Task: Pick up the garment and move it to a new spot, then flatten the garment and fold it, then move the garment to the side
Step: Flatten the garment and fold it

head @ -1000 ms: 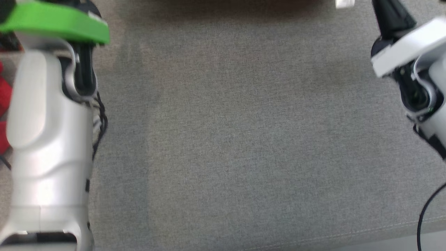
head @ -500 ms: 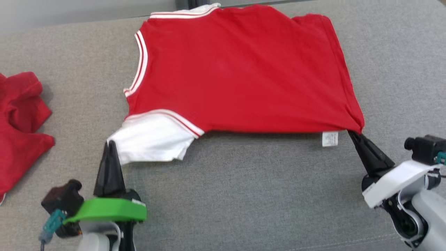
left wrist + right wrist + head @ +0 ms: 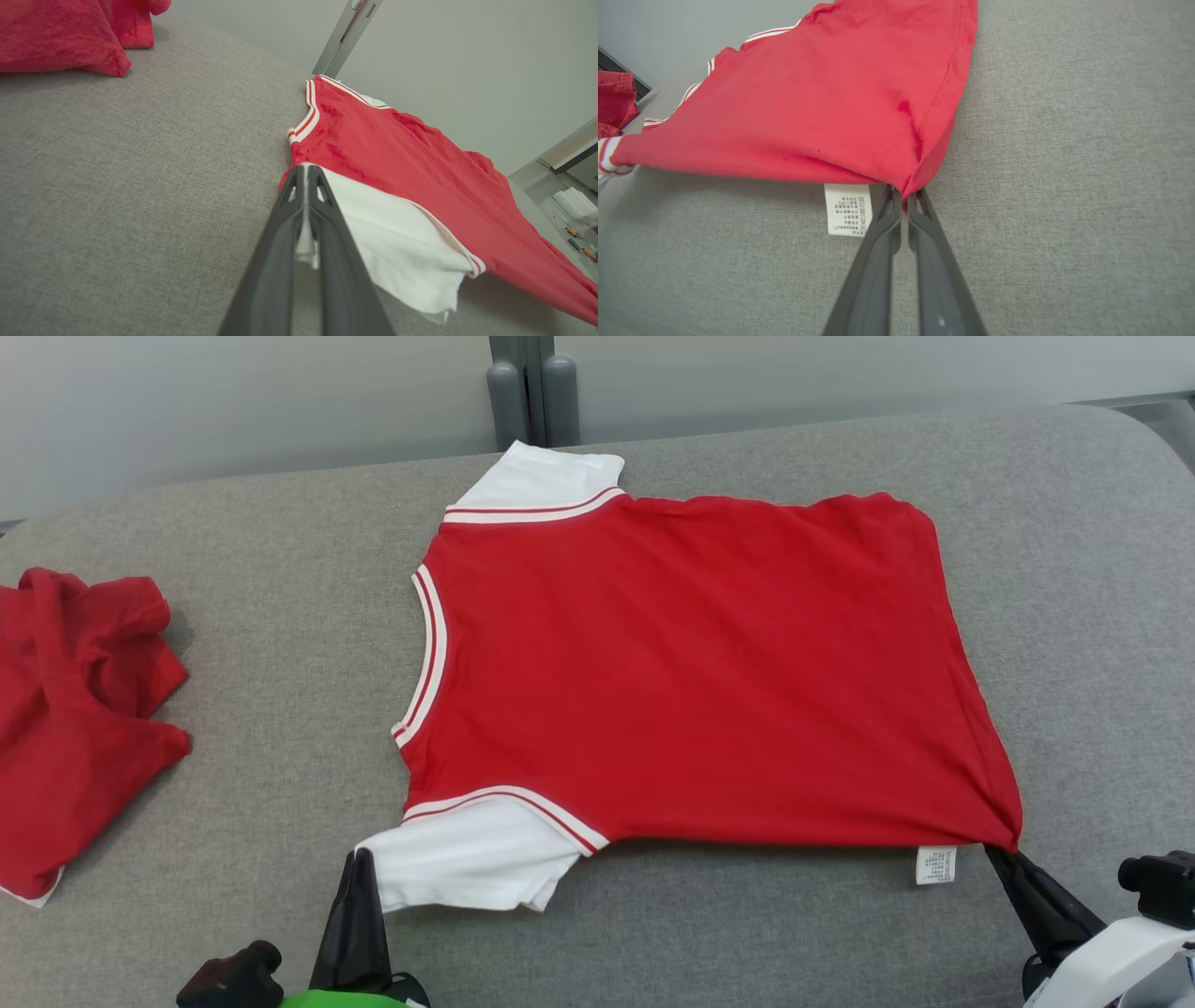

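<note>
Soft, even light, bright without glare. The red shirt (image 3: 691, 672) throws a thin, faint shadow under its near hem onto the grey surface (image 3: 280, 616). The head view is sharp throughout. Both wrist views stretch and bend toward their edges; the label (image 3: 847, 210) shows crisp print, while the pale wall (image 3: 467, 56) looks smooth and featureless.

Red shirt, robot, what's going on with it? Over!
Left claw shut on white sleeve; right claw shut on hem corner. Shirt spread out on grey cushion, near edge lifted. Crumpled red cloth off left, apart.
</note>
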Tool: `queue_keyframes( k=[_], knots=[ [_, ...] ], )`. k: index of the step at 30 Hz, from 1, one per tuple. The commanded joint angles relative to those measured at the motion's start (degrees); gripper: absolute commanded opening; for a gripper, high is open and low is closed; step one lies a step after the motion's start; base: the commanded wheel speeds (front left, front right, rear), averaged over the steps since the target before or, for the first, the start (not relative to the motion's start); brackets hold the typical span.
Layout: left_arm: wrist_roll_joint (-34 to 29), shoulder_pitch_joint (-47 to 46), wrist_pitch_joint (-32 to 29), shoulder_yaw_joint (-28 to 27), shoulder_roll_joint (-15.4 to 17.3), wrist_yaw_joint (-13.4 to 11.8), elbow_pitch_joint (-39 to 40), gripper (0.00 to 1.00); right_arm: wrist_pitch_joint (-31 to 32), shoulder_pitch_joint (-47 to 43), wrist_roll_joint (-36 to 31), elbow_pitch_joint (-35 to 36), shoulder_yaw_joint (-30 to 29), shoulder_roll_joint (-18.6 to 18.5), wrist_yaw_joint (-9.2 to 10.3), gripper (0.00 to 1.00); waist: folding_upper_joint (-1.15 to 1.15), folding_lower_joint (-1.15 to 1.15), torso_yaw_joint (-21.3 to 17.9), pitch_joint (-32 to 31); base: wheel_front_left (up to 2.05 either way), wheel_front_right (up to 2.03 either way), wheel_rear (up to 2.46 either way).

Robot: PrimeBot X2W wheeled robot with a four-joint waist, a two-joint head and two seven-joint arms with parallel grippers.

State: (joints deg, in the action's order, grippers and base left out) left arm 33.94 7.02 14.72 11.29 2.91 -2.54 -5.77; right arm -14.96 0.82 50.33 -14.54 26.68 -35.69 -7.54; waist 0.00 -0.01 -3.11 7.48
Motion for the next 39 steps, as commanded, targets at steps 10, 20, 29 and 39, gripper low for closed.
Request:
queue_keyframes(
  k=[10, 20, 29, 39],
  knots=[
    [-1.2, -4.5, -2.1, 2.6, 2.3, 1.9, -0.2, 0.0, 2.7, 0.7, -0.9, 1.7, -1.0, 1.1, 0.09, 0.0, 0.0, 0.01, -1.7, -1.5, 0.0, 0.0, 0.0],
    [-3.7, -18.6, -7.2, 4.8, 5.4, 4.9, -4.6, 0.0, 7.2, 5.7, 0.7, 3.4, -0.8, 0.5, 0.09, 0.0, 0.0, 0.01, -4.4, 0.0, 0.0, 0.0, 0.0],
    [-4.4, -33.5, -9.4, 6.2, 4.9, 6.9, -17.1, 0.0, 11.2, 15.4, 3.6, 1.8, 0.0, 2.4, 0.09, 0.0, 0.0, 0.01, -6.1, 4.1, 0.0, 0.0, 0.0],
    [-4.5, -47.9, -5.7, 7.7, 3.8, 8.9, -37.3, 0.0, 10.5, 27.1, 4.5, -9.1, 2.2, 6.0, 0.08, 0.19, 0.0, 0.01, -6.8, 7.5, 0.0, 0.0, 0.0]
  ],
)
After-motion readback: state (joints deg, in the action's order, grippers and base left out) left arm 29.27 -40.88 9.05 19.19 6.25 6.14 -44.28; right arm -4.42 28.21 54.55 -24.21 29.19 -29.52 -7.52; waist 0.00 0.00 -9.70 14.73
